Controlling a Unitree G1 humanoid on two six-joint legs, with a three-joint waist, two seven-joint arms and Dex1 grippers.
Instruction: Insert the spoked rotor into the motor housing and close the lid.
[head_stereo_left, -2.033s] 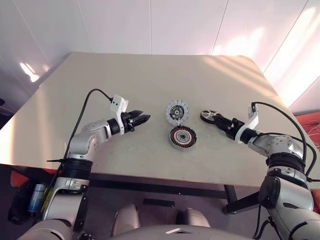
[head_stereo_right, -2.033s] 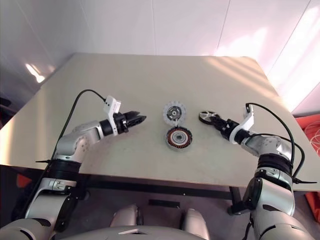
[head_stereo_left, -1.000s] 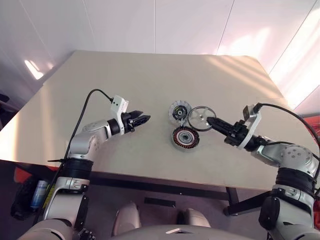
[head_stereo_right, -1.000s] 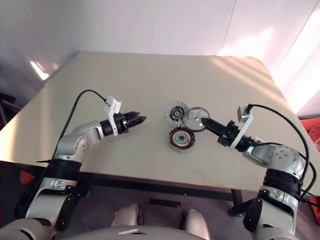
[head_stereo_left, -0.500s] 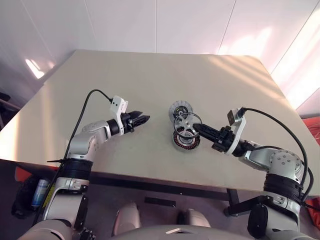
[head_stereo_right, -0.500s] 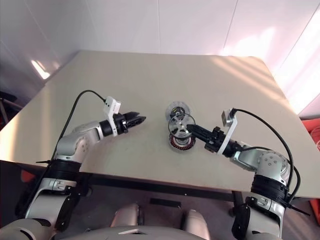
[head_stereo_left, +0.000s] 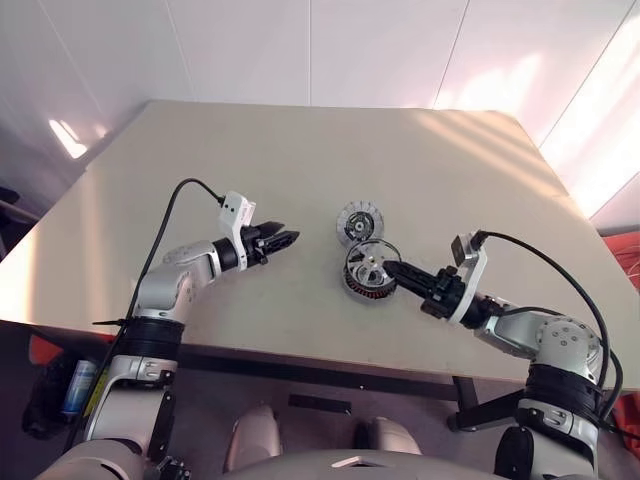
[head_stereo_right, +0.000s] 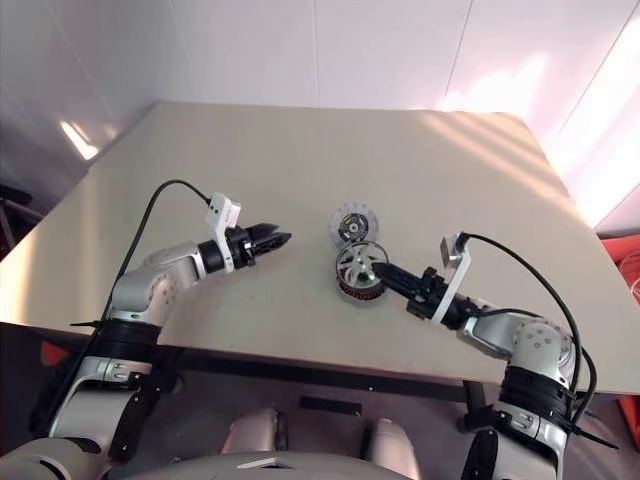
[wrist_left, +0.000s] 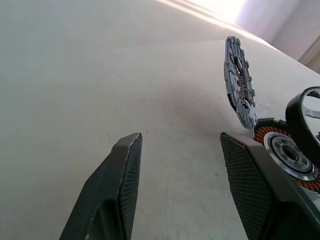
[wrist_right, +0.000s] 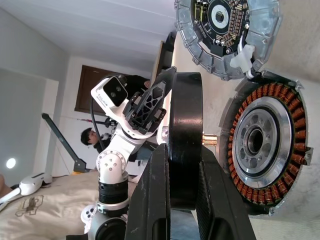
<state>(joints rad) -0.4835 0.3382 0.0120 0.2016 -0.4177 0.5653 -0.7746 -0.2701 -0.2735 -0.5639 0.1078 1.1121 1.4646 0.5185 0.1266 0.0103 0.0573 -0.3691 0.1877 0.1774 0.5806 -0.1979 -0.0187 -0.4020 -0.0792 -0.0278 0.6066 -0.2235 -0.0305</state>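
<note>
Right gripper (head_stereo_left: 392, 271) fingers pinch the black rim of the spoked rotor (head_stereo_left: 366, 264), holding it tilted just above the motor housing (wrist_right: 265, 155), which sits open on the counter (head_stereo_left: 300, 170) with copper windings exposed. Lid (head_stereo_left: 357, 219) stands hinged open at the housing's far edge, ribbed face showing. Left gripper (head_stereo_left: 288, 238) hovers well apart from the housing, fingers (wrist_left: 120, 185) spread around nothing.
</note>
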